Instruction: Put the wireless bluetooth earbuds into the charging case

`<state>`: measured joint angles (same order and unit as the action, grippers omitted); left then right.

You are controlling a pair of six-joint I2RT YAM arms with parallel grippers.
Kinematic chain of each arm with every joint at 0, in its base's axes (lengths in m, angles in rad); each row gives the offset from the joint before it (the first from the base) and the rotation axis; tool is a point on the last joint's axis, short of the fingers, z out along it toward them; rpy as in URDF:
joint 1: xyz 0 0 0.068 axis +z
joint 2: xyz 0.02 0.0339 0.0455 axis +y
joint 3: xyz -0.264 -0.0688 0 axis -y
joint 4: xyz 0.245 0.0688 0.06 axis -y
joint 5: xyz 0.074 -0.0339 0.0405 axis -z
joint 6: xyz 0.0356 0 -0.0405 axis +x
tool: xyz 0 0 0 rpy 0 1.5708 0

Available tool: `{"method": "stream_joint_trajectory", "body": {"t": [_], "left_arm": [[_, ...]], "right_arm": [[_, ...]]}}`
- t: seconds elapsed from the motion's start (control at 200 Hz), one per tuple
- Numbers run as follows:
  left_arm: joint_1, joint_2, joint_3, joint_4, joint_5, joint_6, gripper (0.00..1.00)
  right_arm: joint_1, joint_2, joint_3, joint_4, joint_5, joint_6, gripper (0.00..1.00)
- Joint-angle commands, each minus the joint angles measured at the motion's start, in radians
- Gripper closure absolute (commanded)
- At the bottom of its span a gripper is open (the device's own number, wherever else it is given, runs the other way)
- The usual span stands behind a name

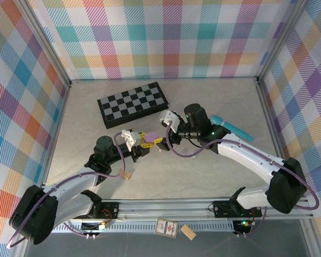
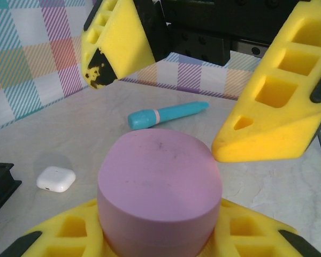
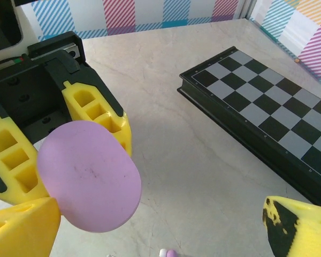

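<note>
A purple pebble-like charging case point(image 2: 158, 182) sits between the yellow fingers point(image 2: 69, 235) of my left gripper point(image 2: 158, 238), which is shut on it above the table. In the top view the case point(image 1: 148, 138) hangs at the table's middle. My right gripper point(image 1: 167, 138) stands open just right of it, its yellow fingertips point(image 2: 273, 112) spread wide past the case. In the right wrist view the case point(image 3: 88, 176) shows a smooth shut face, and a tiny purple-and-white earbud point(image 3: 168, 252) lies on the table below my right gripper point(image 3: 160, 230).
A small white case point(image 2: 56, 178) lies on the table near the right arm. A teal pen point(image 1: 232, 127) lies to the right. A folded chessboard point(image 1: 134, 103) sits at the back. A tan wooden block point(image 1: 128, 174) lies near the left arm.
</note>
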<state>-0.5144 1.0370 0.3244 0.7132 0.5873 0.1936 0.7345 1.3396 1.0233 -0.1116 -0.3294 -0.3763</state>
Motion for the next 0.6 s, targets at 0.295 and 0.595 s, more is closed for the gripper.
{"method": "stream_joint_trajectory", "body": {"t": [0.295,0.595], "left_arm": [[0.001,-0.021,0.030,0.028,0.041,-0.017,0.71],[0.001,-0.020,0.030,0.012,0.049,-0.005,0.71]], "right_arm": [[0.009,0.041,0.036,0.032,0.029,-0.068,0.03],[0.009,0.012,0.011,0.149,0.167,-0.021,0.04]]}}
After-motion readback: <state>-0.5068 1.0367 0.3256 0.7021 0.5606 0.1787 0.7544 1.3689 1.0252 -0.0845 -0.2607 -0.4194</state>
